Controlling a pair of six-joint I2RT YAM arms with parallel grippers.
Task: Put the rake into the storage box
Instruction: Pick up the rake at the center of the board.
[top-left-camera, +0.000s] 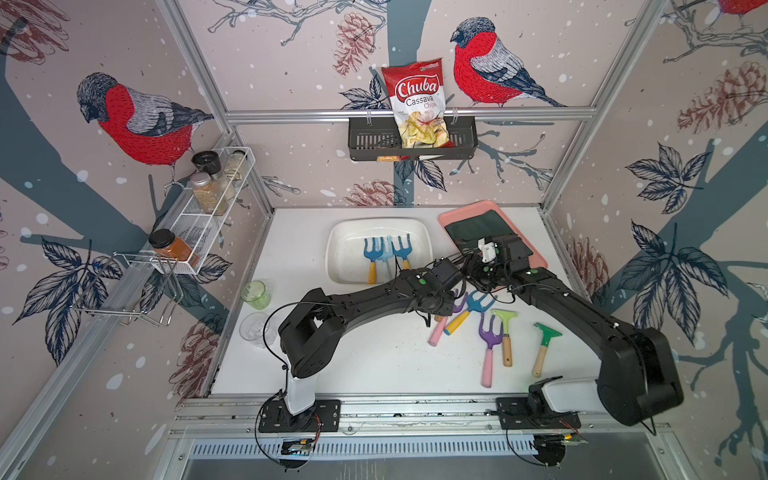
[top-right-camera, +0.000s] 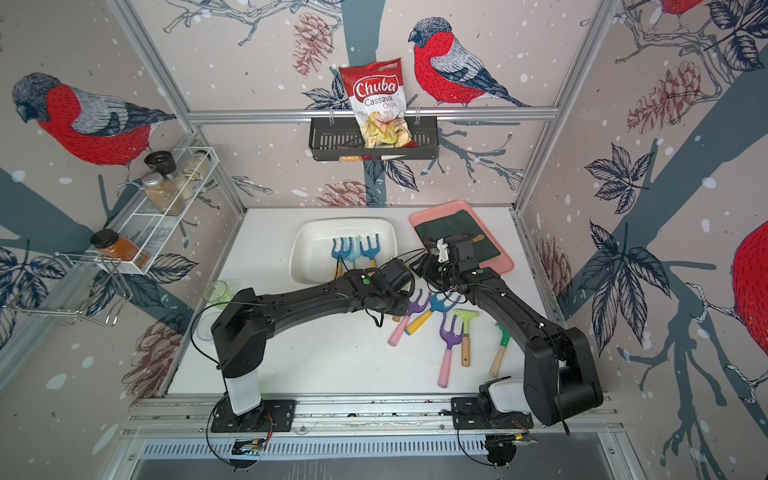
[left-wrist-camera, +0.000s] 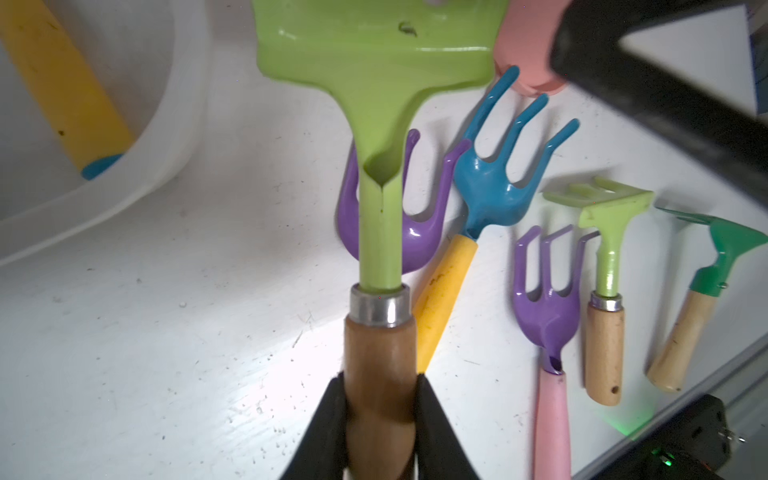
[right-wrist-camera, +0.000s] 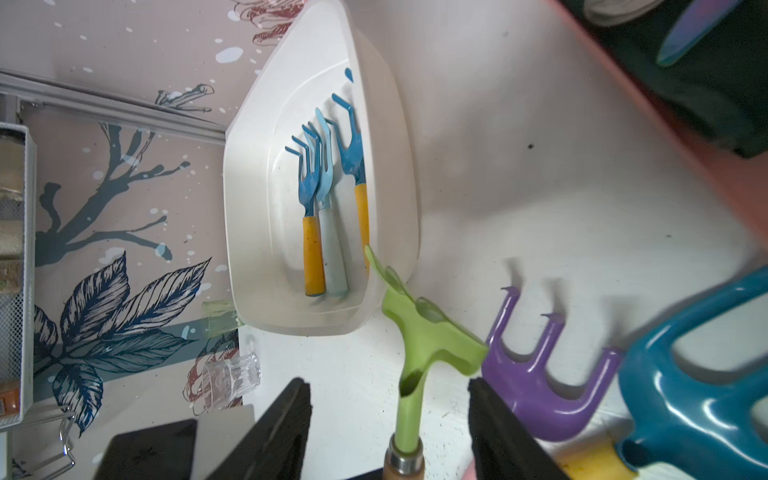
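The light-green rake (left-wrist-camera: 380, 62) is gripped by its wooden handle between the left fingers (left-wrist-camera: 328, 419), which are closed firmly on it. It is held just beside the white storage box (top-left-camera: 422, 241), in which three blue hand forks (top-left-camera: 372, 249) are laid. The right fingers (right-wrist-camera: 282, 424) are spread wide on either side of the rake's neck, and no contact is made.

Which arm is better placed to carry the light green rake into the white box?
Left: the left gripper clamps the rake by its wooden handle near the storage box; the right gripper stands open, gripping nothing.
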